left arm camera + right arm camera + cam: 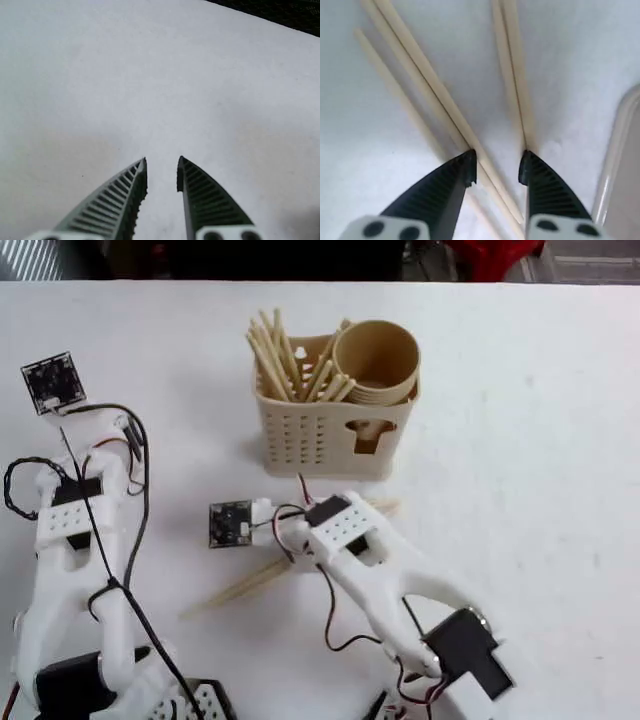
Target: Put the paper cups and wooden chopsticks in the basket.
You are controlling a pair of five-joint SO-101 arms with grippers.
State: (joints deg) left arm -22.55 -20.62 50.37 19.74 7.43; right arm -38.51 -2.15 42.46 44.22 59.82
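Right tool [497, 167]: jaws a narrow way apart and gripping nothing, tips low over the worktop [445, 30], right among the loose chopsticks [427, 85].
Between its jaws: one pair of sticks lying side by side runs slantwise through the gap, close against one fingertip.
Beside its jaws: a second pair [512, 75] ends at the other fingertip; a single stick [390, 90] lies just beside the first pair.
Right arm [370, 560]: in the high view it stretches from the near edge towards the basket [330, 440], with sticks showing on either side of its front end [240, 585].
Left tool [162, 161]: jaws a narrow way apart, nothing between them, over bare worktop.
Left arm [75, 530]: at the left side of the worktop, well apart from the basket.
Basket: upright, just beyond the right arm; its pale wall [620, 145] shows near the right tool.
Paper cups [378, 360]: stacked in the basket's right part.
Chopsticks in the basket [285, 360]: a bundle standing tilted in its left part, beside the cups.
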